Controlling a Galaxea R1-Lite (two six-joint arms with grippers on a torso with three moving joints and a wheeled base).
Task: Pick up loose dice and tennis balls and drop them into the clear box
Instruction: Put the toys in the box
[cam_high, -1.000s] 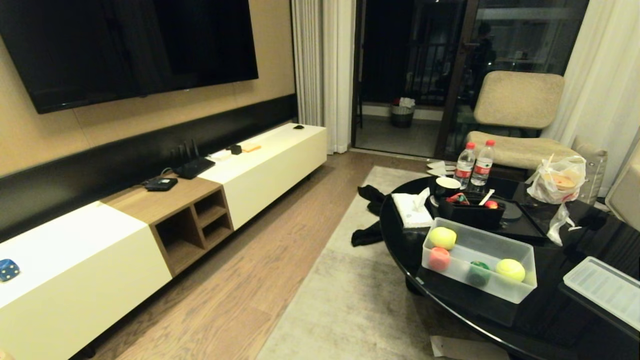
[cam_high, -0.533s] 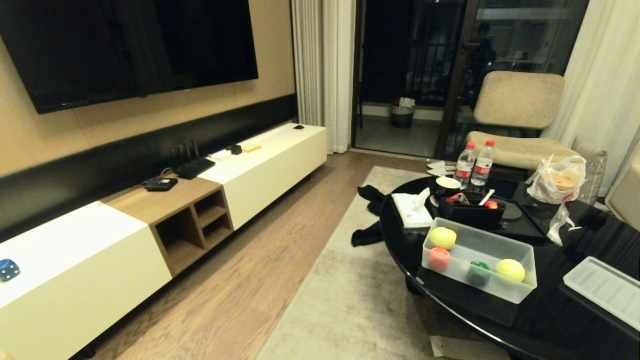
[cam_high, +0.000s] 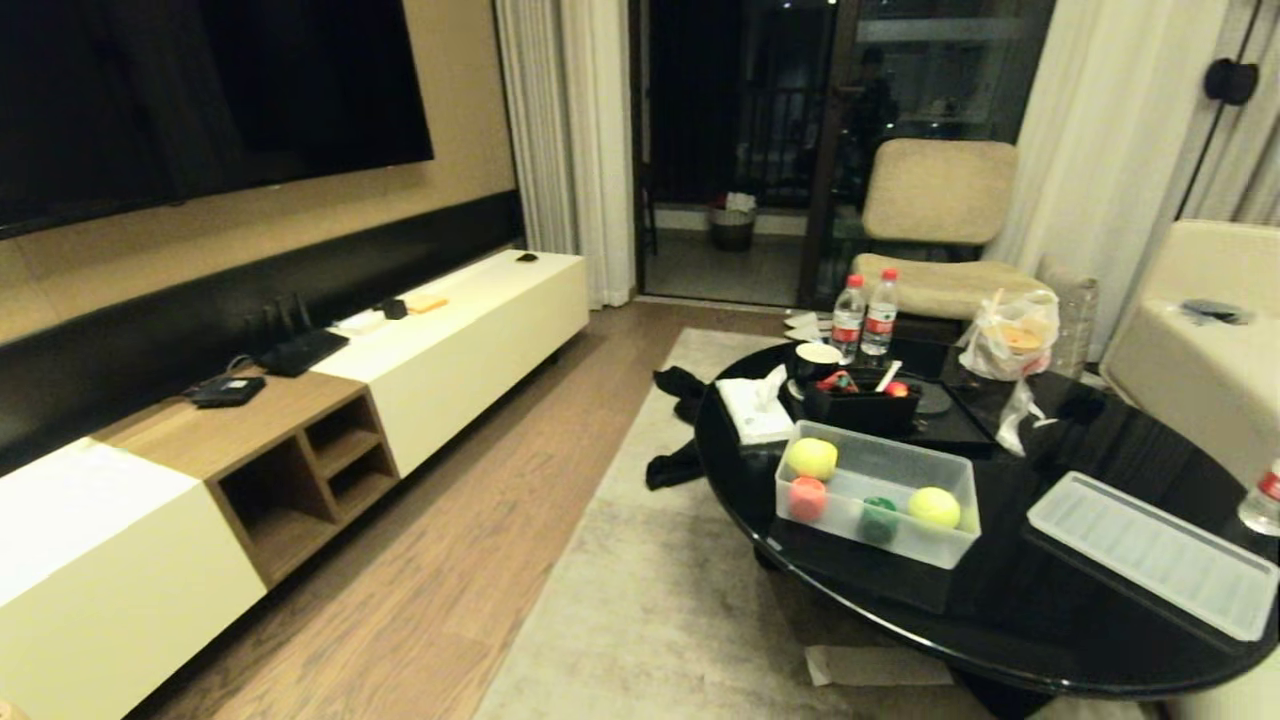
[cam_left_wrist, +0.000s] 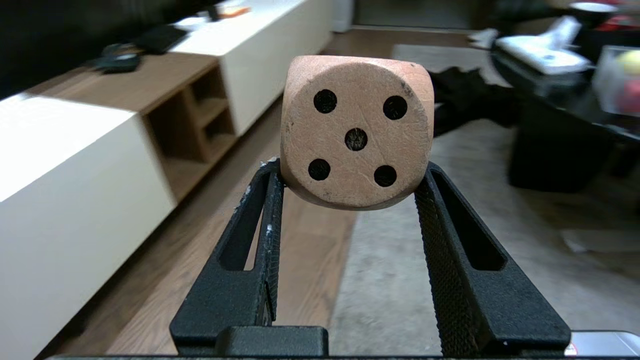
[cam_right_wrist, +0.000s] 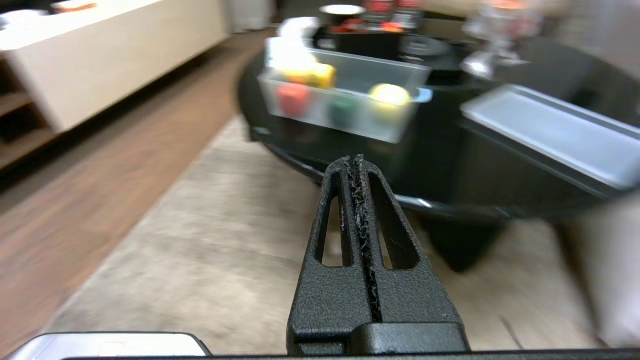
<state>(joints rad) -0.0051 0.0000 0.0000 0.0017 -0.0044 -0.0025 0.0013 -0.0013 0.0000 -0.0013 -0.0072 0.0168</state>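
Camera view has been swung right since the earlier frame, table (cam_high: 1000, 620) now nearer centre. Clear box (cam_high: 925, 548) w/ two tennis balls (cam_high: 811, 458) is seen there. Dice (cam_left_wrist: 356, 131) is clamped by left gripper (cam_left_wrist: 350, 180); right gripper (cam_right_wrist: 354, 161) is pressed together, empty

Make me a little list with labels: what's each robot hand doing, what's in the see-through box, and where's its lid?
left hand: shut on the tan dice, five pips facing the camera
right hand: shut, empty
clear box: on the black round table, lid off
in the box: two tennis balls, a red piece, a green piece
lid: flat on the table, apart from the box
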